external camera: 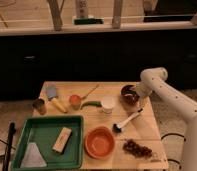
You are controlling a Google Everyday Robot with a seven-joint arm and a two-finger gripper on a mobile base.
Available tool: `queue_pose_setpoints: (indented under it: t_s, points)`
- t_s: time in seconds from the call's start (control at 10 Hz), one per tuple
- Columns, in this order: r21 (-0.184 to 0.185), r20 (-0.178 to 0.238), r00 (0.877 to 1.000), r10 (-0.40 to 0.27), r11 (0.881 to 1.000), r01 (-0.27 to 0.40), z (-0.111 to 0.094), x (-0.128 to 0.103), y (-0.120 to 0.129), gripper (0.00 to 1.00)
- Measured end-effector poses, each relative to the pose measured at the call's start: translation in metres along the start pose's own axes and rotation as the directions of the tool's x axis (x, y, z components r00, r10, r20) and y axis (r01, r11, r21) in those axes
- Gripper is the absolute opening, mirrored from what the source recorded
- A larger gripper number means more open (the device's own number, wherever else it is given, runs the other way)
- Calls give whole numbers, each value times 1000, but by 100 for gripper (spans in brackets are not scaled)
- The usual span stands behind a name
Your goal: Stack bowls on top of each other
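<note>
The small, deep, dark maroon-brown bowl [128, 94] sits near the table's far right. The wide, shallow orange bowl [100, 141] stands at the front middle of the table, apart from it. My gripper [138, 96] is at the end of the white arm, low at the right rim of the maroon bowl. The arm's wrist covers its tips.
A green tray [77, 150] at the front left holds a tan block [62, 139] and a pale wedge [33, 155]. A small white cup [108, 105], small orange cup [75, 101], green chili [91, 104], brush [126, 122], blue spatula [54, 97], can [39, 106] and grapes [137, 148] lie around.
</note>
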Motion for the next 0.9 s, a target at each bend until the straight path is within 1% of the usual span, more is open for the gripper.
queue_pose_setpoints:
  t_s: [0.1,0.3,0.4,0.6,0.7,0.9]
  points:
    - [-6,7,1000,10,1000,-10,4,3,2,58]
    - [-12,13,1000,19,1000,-19,8,5,3,40]
    - [-12,13,1000,22,1000,-22,9,6,3,25]
    - [-9,12,1000,20,1000,-20,8,5,1,9]
    - [-2,5,1000,23,1000,-23,4,9,2,1]
    - [12,-2,1000,14,1000,-14,-1,8,-2,0]
